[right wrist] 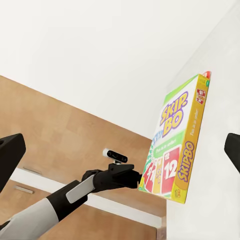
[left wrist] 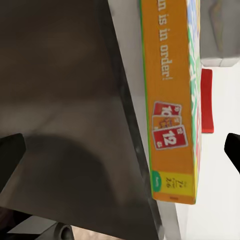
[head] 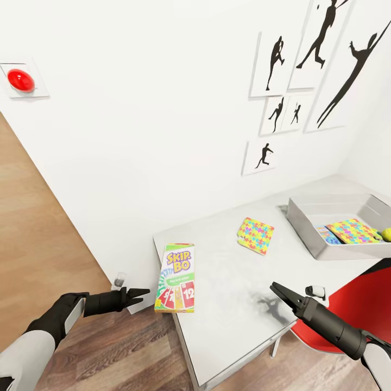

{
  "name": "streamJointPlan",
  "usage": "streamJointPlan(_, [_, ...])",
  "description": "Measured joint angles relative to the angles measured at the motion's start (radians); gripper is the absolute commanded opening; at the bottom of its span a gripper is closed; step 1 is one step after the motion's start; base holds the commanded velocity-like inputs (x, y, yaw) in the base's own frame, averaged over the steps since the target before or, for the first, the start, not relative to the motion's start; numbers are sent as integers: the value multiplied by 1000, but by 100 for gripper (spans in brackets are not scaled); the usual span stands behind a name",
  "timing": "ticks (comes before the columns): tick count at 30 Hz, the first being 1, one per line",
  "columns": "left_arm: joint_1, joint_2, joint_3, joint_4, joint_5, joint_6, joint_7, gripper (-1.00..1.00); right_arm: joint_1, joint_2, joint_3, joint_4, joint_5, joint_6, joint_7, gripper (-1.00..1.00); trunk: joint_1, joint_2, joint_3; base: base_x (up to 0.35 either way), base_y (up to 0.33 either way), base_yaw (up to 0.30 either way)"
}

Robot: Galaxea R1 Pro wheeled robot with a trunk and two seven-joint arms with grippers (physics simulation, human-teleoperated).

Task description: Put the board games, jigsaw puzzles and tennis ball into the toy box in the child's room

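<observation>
The green SKIP BO board game (head: 175,277) lies flat at the left edge of the table (head: 233,304), with its near corner hanging over the edge. My left gripper (head: 138,296) is open beside that corner, off the table, and faces the box's orange side (left wrist: 170,100). My right gripper (head: 279,290) hovers open over the table's near part and looks toward the game (right wrist: 177,150). One jigsaw puzzle (head: 255,235) lies mid-table. The grey toy box (head: 304,214) at the back right holds another puzzle (head: 355,231), a light blue game (head: 327,234) and the tennis ball (head: 386,234).
A red chair (head: 353,301) stands at the table's near right side. Black silhouette prints (head: 326,65) hang on the white wall and a red button (head: 20,80) sits at upper left. A brown wooden panel (head: 32,217) and plank floor (head: 125,347) lie to the left.
</observation>
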Motion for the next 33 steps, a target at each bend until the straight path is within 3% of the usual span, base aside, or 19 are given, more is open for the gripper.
streamJointPlan(24, [0, -7, -1, 0, -2, 0, 2, 100, 0, 0, 0, 0, 0, 0, 0, 100, 0, 0, 0, -35, -24, 0])
streamJointPlan(33, [0, -8, -1, 0, -1, -1, 2, 100, 0, 0, 0, 0, 0, 0, 0, 100, 0, 0, 0, -3, -126, 0])
